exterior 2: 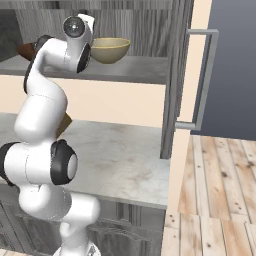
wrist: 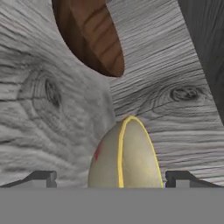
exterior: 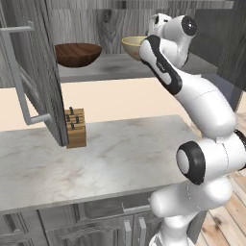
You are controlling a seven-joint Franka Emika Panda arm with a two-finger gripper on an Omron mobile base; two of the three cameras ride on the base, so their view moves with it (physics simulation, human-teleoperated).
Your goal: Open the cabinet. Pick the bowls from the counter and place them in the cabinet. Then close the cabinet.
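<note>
The beige-tan bowl (wrist: 124, 153) sits between the spread fingertips (wrist: 41, 178) of the end effector (wrist: 116, 179), apparently released on the cabinet shelf (exterior: 110, 65). Straight withdrawal is advised, keeping clear of the wooden bowl (exterior: 78, 54) beyond it.

Two bowls up on the cabinet shelf: one wide dark brown wooden bowl (exterior: 78, 54), one smaller beige-tan bowl (exterior 2: 110, 49). Two cabinet doors swung open, left door (exterior: 33, 62) and right door (exterior 2: 176, 75). One knife block (exterior: 75, 127) on one marbled bench (exterior: 110, 153).
</note>
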